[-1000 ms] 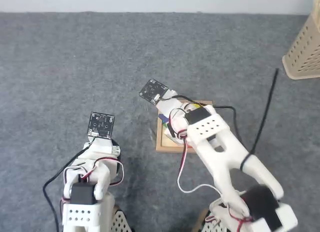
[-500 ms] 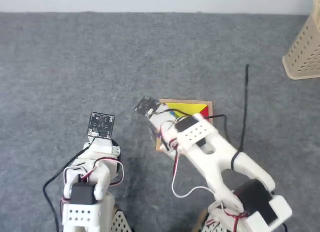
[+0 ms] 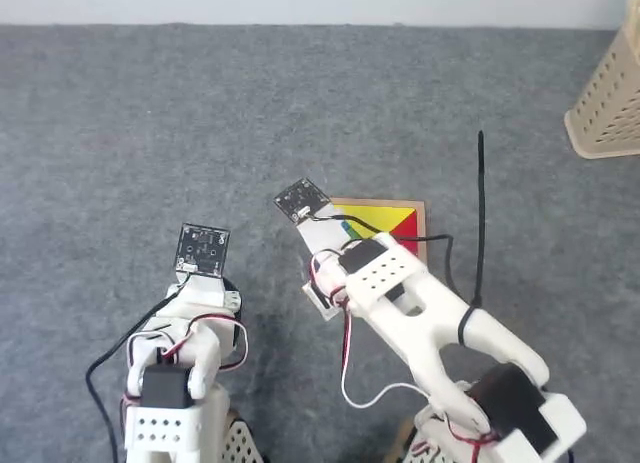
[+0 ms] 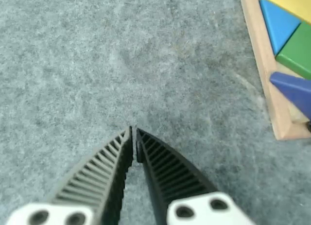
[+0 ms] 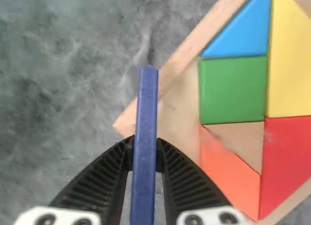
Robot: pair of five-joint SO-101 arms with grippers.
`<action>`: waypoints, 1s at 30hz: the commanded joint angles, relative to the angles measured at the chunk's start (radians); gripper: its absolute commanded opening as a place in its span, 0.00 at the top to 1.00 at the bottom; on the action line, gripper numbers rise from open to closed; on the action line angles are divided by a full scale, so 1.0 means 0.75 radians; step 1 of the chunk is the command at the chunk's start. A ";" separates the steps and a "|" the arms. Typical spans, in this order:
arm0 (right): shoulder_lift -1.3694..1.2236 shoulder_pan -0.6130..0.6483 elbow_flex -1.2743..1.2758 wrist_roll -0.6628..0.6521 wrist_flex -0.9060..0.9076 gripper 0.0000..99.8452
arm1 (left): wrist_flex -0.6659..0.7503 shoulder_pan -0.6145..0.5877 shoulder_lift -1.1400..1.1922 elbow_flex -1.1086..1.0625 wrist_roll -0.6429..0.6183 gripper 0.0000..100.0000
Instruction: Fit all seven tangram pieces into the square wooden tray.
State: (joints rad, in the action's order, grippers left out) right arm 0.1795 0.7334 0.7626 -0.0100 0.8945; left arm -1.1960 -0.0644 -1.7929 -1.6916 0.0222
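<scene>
Grey carpet (image 3: 150,113) covers the whole table. On it lies the square wooden tray (image 3: 420,211), partly under the right arm (image 3: 425,308). This arm stretches forward from its base at the near edge and leans to the left, so that its wrist hangs over the left part of the tray.

The right gripper (image 5: 146,143) is clamped on a dark blue piece (image 5: 146,103). It holds the piece on edge, and the two black jaws press on the flat faces from both sides. The far end of the piece is above the tray's rim, near one corner. Whether it touches the wood, I cannot tell.

Inside the tray five pieces lie flat:
- a light blue triangle (image 5: 245,33) sits in the corner
- a green square (image 5: 232,89) touches it
- a yellow triangle (image 5: 289,55) lies along both of them
- a red piece (image 5: 286,162) and an orange piece (image 5: 226,174) lie beside each other

Between the green, red and orange pieces a small triangle of bare wood shows. A bare strip also runs between the rim and the green square.

The left arm (image 3: 185,333) is folded close to its own base, to the left of the tray and apart from it. The left gripper (image 4: 132,133) points down at bare carpet. Its jaws are together, with only a thin slit between the tips, and they hold nothing.

A black cable (image 3: 478,213) rises from the right arm past the right side of the tray. A beige basket (image 3: 605,93) stands at the far right edge.
</scene>
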 commanded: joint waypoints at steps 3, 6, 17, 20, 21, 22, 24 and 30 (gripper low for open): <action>0.089 0.019 -0.018 0.033 -0.005 0.90 | -0.006 -0.006 -0.004 0.007 -0.012 0.99; 0.089 0.019 -0.018 0.033 0.015 0.82 | -0.006 -0.006 -0.004 0.007 -0.012 0.99; 0.247 -0.114 -0.043 0.037 0.019 0.79 | -0.006 -0.006 -0.004 0.007 -0.012 0.99; 0.353 -0.159 -0.035 0.043 0.019 0.79 | -0.006 -0.006 -0.004 0.007 -0.012 0.99; 0.379 -0.163 -0.031 0.043 0.019 0.79 | -0.006 -0.006 -0.004 0.007 -0.012 0.99; 0.398 -0.163 -0.018 0.043 0.019 0.79 | -0.006 -0.006 -0.004 0.007 -0.012 0.99; 0.412 -0.163 -0.002 0.043 0.013 0.79 | -0.006 -0.006 -0.004 0.007 -0.012 0.99; 0.410 -0.165 0.127 0.033 -0.242 0.79 | -0.006 -0.006 -0.004 0.007 -0.012 0.99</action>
State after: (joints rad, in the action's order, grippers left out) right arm 0.4327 0.6199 0.8362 0.0115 0.8055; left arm -1.1960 -0.0644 -1.7929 -1.6916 0.0222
